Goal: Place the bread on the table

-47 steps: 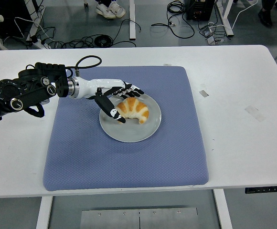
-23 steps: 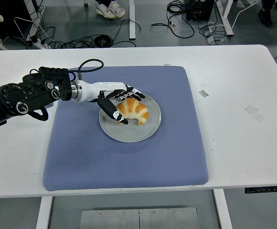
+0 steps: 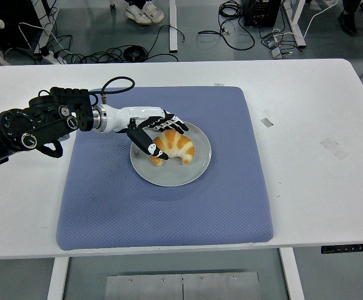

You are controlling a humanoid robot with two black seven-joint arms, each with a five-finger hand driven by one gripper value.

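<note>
Fingers (image 3: 169,125) of the left hand (image 3: 153,128), black and white in segments, curl around the left end of the bread (image 3: 173,147): the four fingers lie along its far side, and the thumb (image 3: 149,146) crosses its near left end, so that the hand grips the bread between them. The bread is a croissant, crescent-shaped, golden brown with paler bands across its ridged top, its two tips turned toward the table's near edge. It lies on a round grey plate (image 3: 188,172), the only item on that plate, slightly left of and beyond the plate's centre; whether it rests fully on the plate or is raised a little cannot be told. The plate sits on a blue-grey textured mat (image 3: 138,206), in the mat's upper middle part, and the mat covers the centre of the white table (image 3: 319,181). The left arm (image 3: 34,125), black and bulky at the forearm with a white wrist section, enters from the picture's left edge and reaches over the mat's left portion to the plate. A black cable (image 3: 116,82) loops above the wrist. Small pieces of tape (image 3: 267,122) lie on the bare table right of the mat. Beyond the table's far edge, cables (image 3: 125,55) lie on the grey floor.
</note>
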